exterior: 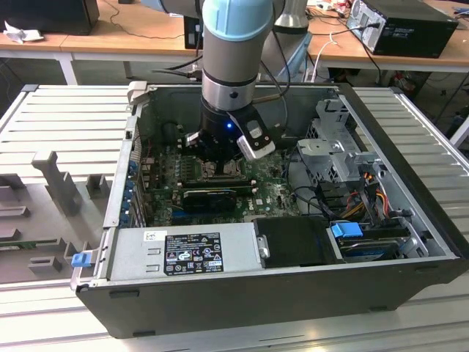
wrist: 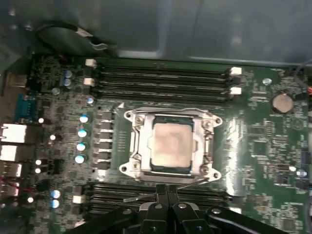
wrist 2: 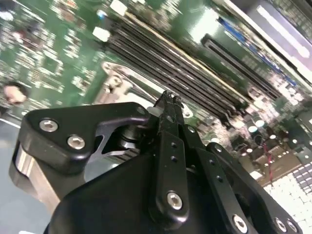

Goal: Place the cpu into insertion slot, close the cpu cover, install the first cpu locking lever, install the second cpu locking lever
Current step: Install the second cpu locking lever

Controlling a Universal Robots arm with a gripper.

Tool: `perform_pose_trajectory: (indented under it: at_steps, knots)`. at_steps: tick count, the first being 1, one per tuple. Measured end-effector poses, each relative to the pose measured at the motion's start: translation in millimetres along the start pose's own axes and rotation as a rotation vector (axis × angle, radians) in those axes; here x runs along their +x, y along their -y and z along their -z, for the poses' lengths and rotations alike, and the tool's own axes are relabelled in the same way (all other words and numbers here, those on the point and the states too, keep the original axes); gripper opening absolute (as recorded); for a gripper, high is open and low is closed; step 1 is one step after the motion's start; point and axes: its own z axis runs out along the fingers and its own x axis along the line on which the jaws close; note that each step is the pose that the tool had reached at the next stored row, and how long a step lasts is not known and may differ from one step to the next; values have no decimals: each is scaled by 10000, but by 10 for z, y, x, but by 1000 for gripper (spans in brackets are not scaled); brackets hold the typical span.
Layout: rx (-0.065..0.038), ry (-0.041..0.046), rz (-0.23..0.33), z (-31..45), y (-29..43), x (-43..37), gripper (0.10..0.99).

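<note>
In the first wrist view the cpu (wrist: 170, 145), a pale silver-beige square, lies flat in the insertion slot (wrist: 214, 173) on the green board. The cpu cover (wrist: 139, 142), a silver frame, lies down around it, and the chip shows through its window. My gripper (wrist: 167, 188) is shut, its fingertips together just off one edge of the socket, with nothing seen between them. A thin wire locking lever (wrist: 139, 197) sticks out beside the tips. In the second wrist view the gripper (wrist 2: 168, 100) hovers close over a silver socket corner (wrist 2: 114, 80). From the exterior view the gripper (exterior: 220, 163) hangs low inside the computer case.
Long black memory slots (wrist: 161, 78) run on both sides of the socket, with a row of blue capacitors (wrist: 82, 131) nearby. A black card (exterior: 209, 196), the power supply (exterior: 183, 249) and a drive cage (exterior: 337, 158) hem in the board inside the case walls (exterior: 128, 147).
</note>
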Motion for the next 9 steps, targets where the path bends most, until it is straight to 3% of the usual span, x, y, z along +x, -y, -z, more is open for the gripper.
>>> perform_pose_trajectory:
  at_steps: [2, 5, 6, 7, 8, 9]
  knots:
    - [-16, -2, 31, -47, 1, 80, 106]
    - [-18, -7, 73, -112, 6, 128, 106]
    - [-16, -19, 170, -200, 16, 135, 106]
    - [-77, -22, 211, -249, 24, 142, 106]
    - [-664, 19, 243, -254, 120, 199, 106]
    - [-833, 30, 249, -251, 154, 218, 106]
